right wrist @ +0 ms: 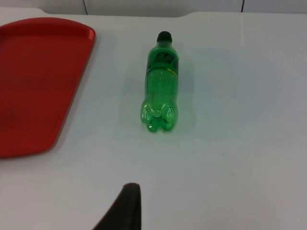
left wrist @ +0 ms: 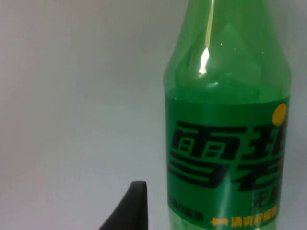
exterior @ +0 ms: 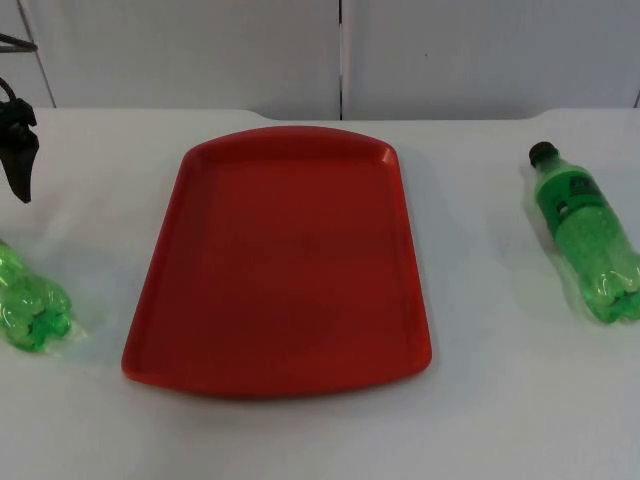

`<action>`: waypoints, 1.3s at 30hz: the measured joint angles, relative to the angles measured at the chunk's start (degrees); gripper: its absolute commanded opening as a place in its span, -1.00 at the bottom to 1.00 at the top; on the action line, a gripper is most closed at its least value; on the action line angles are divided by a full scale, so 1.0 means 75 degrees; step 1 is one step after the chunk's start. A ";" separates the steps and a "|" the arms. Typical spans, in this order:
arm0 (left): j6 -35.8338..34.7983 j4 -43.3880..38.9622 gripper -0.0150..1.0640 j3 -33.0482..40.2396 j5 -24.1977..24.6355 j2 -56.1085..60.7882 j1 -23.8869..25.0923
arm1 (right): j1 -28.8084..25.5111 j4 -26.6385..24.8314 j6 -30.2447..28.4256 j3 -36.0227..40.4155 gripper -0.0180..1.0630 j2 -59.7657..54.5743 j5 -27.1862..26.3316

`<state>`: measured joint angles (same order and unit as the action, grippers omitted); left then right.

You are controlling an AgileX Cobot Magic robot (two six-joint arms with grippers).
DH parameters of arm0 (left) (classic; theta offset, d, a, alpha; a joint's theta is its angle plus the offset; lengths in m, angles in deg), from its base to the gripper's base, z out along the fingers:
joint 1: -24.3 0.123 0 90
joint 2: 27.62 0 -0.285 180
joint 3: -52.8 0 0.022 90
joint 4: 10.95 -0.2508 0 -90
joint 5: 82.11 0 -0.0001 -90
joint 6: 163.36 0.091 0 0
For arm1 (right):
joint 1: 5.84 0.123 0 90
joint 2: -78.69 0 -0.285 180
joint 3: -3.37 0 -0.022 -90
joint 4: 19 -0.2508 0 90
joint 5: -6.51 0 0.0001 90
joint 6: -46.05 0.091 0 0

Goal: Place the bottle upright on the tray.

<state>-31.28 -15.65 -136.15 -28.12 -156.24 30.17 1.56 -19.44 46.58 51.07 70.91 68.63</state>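
Looking down from the top view, I see both bottles lying flat on the counter (exterior: 300, 440): the left bottle (exterior: 30, 300) below the left gripper (exterior: 22, 165), the right bottle (exterior: 588, 235) well apart from the red tray (exterior: 280, 260), which holds nothing. In the left wrist view the label is close, but I cannot tell whether that gripper is spread, so a pinch could skid off the round side. In the right wrist view the right gripper (right wrist: 125, 206) waits short of its bottle, fingers unreadable; tipping a lying bottle upright risks toppling it.

The left end effector (exterior: 20, 150) is matte black, tapering to a narrow pointed finger. In each wrist view a smooth black fingertip (left wrist: 129, 208) rises, curved, unmarked, like the right one (right wrist: 123, 208).
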 measured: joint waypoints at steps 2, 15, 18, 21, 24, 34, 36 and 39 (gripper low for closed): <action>0.0000 0.0000 0.97 0.0070 -0.0128 0.0000 0.0053 | 0.0000 0.0000 0.0000 0.0000 0.98 0.0000 0.0000; 0.0314 0.0455 0.97 0.0627 -0.1485 -0.0311 0.0455 | 0.0000 0.0000 0.0000 0.0000 0.98 0.0000 0.0000; 0.0331 0.0455 0.97 0.0627 -0.1601 -0.0414 0.0455 | 0.0000 0.0000 0.0000 0.0000 0.98 0.0000 0.0000; 0.0331 0.0455 0.97 0.0627 -0.1678 -0.0519 0.0455 | 0.0000 0.0000 0.0000 0.0000 0.98 0.0000 0.0000; 0.0331 0.0432 0.97 0.0627 -0.1770 -0.0565 0.0455 | 0.0000 0.0000 0.0000 0.0000 0.98 0.0000 0.0000; 0.0486 0.0432 0.97 0.0627 -0.1832 -0.0710 0.0455 | 0.0000 0.0000 0.0000 0.0000 0.98 0.0000 0.0000; 0.0558 0.0432 0.97 0.0627 -0.1832 -0.0763 0.0455 | 0.0000 0.0000 0.0000 0.0000 0.98 0.0000 0.0000; 0.0712 0.0479 0.97 0.0627 -0.1832 -0.0898 0.0455 | 0.0000 0.0000 0.0000 0.0000 0.98 0.0000 0.0000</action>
<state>-25.94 -12.06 -131.44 -41.86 -162.98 33.58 1.56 -19.44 46.58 51.07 70.91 68.63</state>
